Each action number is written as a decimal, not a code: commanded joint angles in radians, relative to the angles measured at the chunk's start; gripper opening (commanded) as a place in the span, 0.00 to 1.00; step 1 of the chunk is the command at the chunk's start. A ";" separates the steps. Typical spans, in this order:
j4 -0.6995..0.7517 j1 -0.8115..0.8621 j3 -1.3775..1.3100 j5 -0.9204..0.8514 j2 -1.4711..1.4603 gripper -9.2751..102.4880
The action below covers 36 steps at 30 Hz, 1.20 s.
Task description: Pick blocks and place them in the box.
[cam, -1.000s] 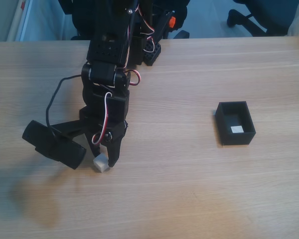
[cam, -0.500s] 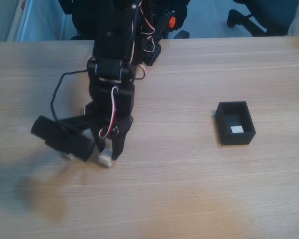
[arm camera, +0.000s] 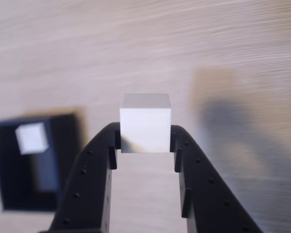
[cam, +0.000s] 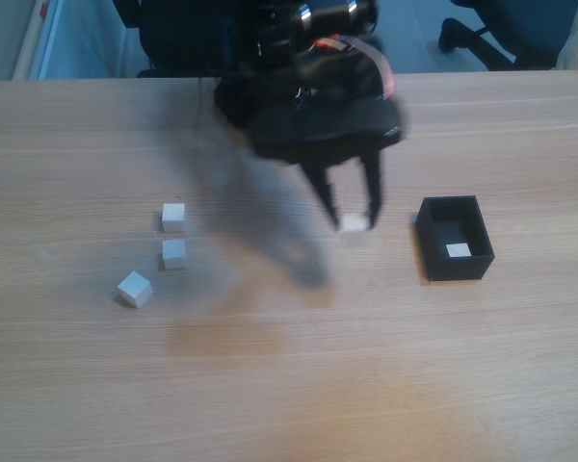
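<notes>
Blocks number five in the fixed view: one white cube [cam: 459, 251] already lies inside the box [cam: 433, 252], a black open tray on the right side of the worktop [cam: 289, 385]; one is in transit; three wait on the left. The carried block [arm camera: 145, 123] sits pinched between the two black fingers of the pincer [arm camera: 145, 141], its sides pressed by the tips, clear of the wood below. In the fixed view the pincer [cam: 353, 219] is blurred with motion and hangs just left of the box, not yet over it. The wrist view shows the box [arm camera: 63, 160] to the lower left with the stored cube [arm camera: 32, 138] in it.

By my judgement the task is under halfway: one block delivered, a second close to delivery, and three left, namely a far block [cam: 173, 216], a middle one [cam: 174, 253] just nearer, and a tilted one [cam: 135, 288] nearest and furthest left.

No brand, label or readable writing appears on blocks, box, arm or worktop
</notes>
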 commanded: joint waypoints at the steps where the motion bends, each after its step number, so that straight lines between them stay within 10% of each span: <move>1: 0.026 -0.147 -0.035 0.017 0.074 0.08; 14: 0.040 -0.402 -0.129 0.077 -0.057 0.08; 25: 0.003 -0.383 -0.250 0.087 -0.207 0.20; 36: 0.147 -0.115 -0.161 0.035 -0.138 0.11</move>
